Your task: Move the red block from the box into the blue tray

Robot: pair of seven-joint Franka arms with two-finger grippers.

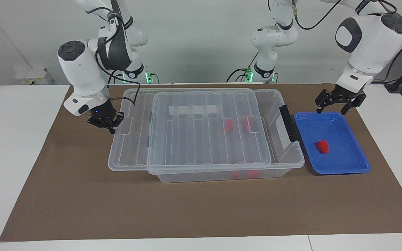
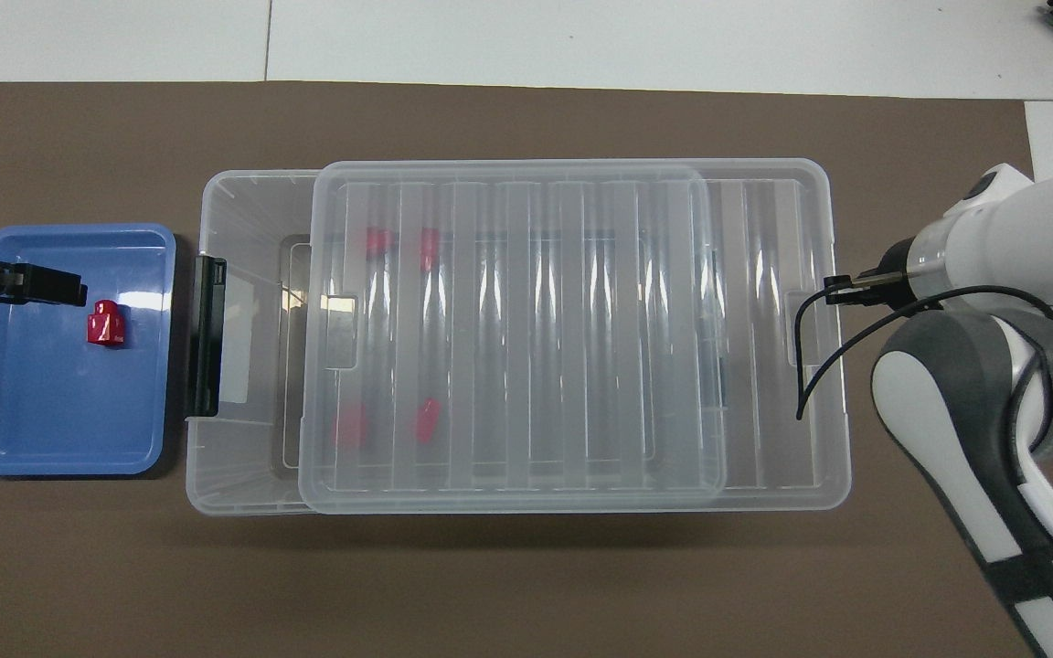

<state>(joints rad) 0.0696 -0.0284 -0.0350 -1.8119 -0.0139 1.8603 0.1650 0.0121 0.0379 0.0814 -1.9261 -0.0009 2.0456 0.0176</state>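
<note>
1. Right gripper (image 1: pixel 105 120): I hold it low at the box's rim, at 9 o'clock of the box (image 1: pixel 284 158) in the facing view; its jaws are together.
2. Lid (image 1: pixel 201 139): slid toward the right arm's end, leaving the clip-handle end uncovered. Four red blocks appear to lie under it, blurred by the ribbing.
3. Blue tray (image 1: pixel 361 164): just beside the box's handle end. The red block (image 1: pixel 322 146) rests inside, near the middle.
4. Left gripper (image 1: pixel 337 104): jaws spread and empty, over the tray's 12 o'clock rim.
5. Step: I judge the placement done; next, slide the lid back over the box with the right arm.
</note>
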